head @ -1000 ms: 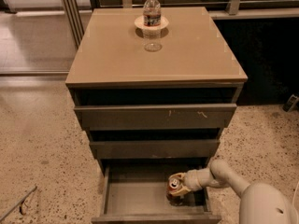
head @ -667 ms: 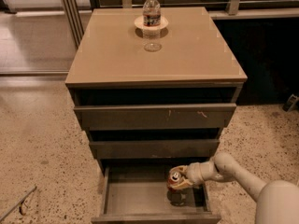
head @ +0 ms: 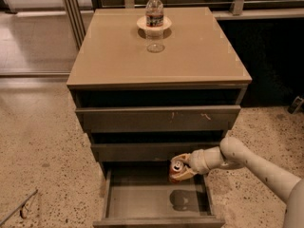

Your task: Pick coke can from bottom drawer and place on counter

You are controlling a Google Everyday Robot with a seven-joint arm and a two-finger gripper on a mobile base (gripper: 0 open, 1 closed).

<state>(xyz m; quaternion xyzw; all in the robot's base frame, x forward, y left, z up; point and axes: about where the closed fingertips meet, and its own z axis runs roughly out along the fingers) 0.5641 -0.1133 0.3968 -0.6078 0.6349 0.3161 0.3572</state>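
My jaws were closed around the can, gripping it from the right, with the arm reaching in from the lower right. The can hung tilted, silver top toward the camera, just below the middle drawer front and over the right part of the open bottom drawer, its dark shadow on the drawer floor beneath it. Up on the bench, well apart from all this, a clear water bottle stood upright in front of a small pale disc near the back edge.
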